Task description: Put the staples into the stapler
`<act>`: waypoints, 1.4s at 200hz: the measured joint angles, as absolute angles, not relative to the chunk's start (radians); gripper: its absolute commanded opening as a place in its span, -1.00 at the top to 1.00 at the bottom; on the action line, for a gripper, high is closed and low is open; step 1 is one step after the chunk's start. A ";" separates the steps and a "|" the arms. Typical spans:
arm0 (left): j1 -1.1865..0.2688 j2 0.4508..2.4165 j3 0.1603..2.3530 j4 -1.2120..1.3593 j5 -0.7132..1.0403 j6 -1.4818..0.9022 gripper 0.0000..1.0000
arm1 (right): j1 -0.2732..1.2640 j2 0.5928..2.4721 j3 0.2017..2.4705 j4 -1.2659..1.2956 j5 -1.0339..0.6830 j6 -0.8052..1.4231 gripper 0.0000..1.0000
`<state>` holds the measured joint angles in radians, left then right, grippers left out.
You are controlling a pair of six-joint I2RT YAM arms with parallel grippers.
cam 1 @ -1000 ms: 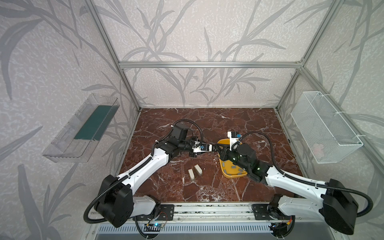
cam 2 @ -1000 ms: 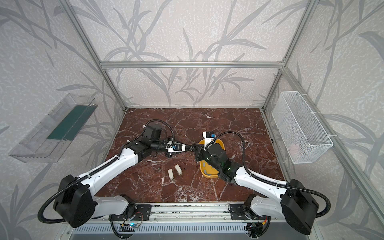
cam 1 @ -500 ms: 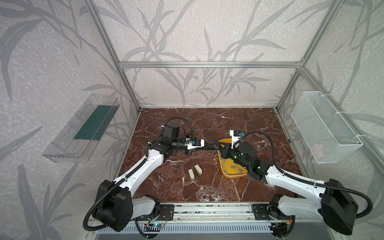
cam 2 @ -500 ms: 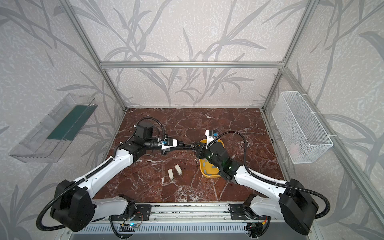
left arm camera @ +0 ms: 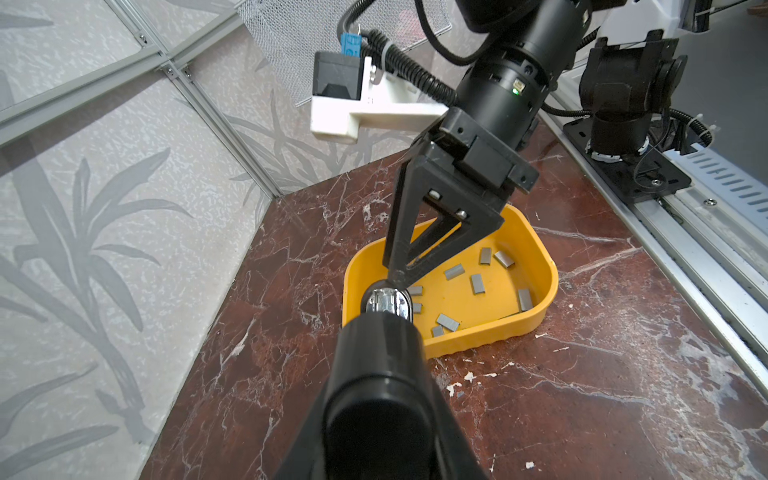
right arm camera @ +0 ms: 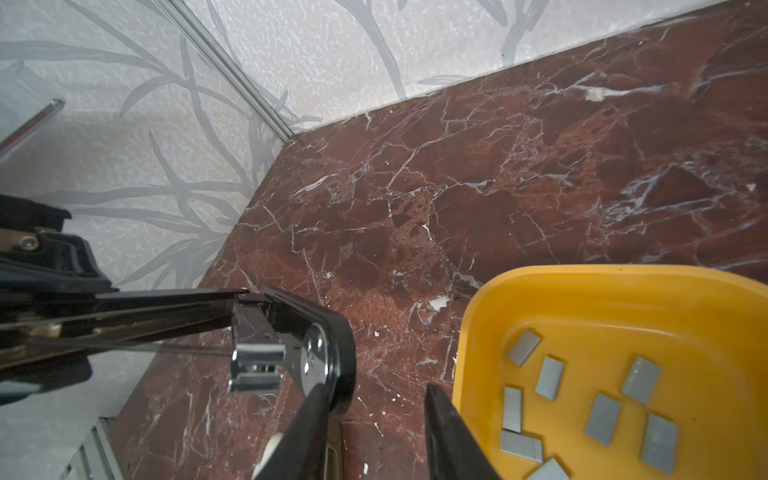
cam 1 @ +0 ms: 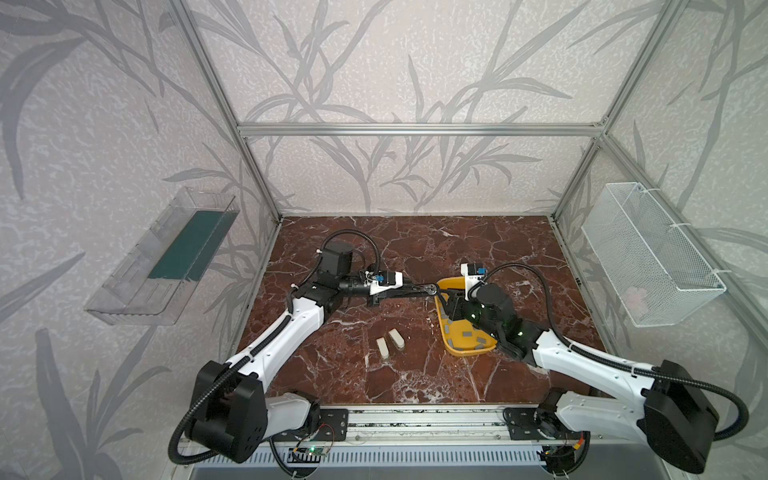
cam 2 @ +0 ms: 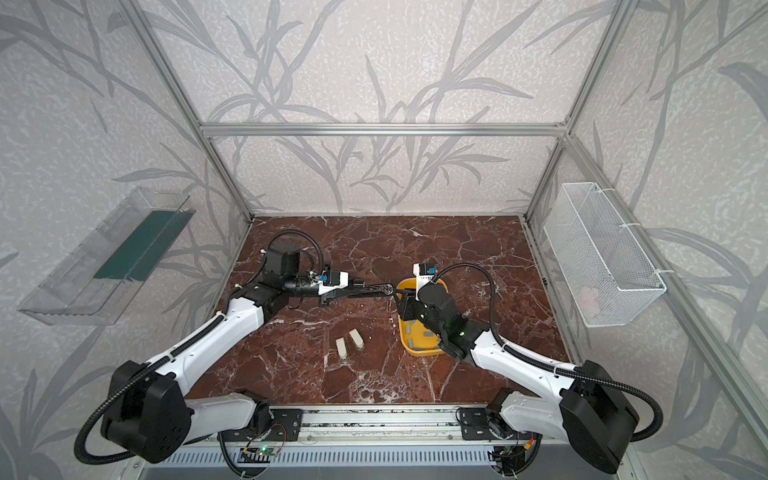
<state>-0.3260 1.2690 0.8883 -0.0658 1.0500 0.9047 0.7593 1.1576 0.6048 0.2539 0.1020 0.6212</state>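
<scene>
While the left gripper [cam 1: 405, 291] clamps the black stapler [left arm camera: 376, 365] level, chrome mouth aimed right, the right gripper [right arm camera: 374, 395] stands parted and empty at that tip, one finger just beside it. Right there sits the yellow tray [right arm camera: 582, 274], staples [right arm camera: 602, 419] loose inside: stapler brought close, I'd judge, for a short carry. Whether one's in the magazine, can't tell. Two mini staplers [cam 1: 397, 338] lie idle nearer, mid-table.

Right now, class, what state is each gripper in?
Left gripper: shut on the stapler.
Right gripper: open, holding nothing.
</scene>
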 measured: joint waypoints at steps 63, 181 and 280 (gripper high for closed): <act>-0.381 1.309 0.960 -0.228 0.963 1.054 1.00 | 0.758 1.009 0.519 0.308 0.192 0.559 -0.68; -0.495 1.410 1.080 -0.590 0.872 1.310 1.00 | 0.763 0.992 0.421 0.587 -0.172 0.368 -0.03; -0.421 1.404 1.114 -0.646 0.976 1.304 1.00 | 0.825 1.205 0.490 0.603 -0.266 0.345 0.04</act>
<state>-0.4213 1.4044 1.1137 -0.6456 0.9760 1.3041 0.8249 1.2053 0.4896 0.6025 -0.2661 0.3447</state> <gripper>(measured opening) 0.275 0.512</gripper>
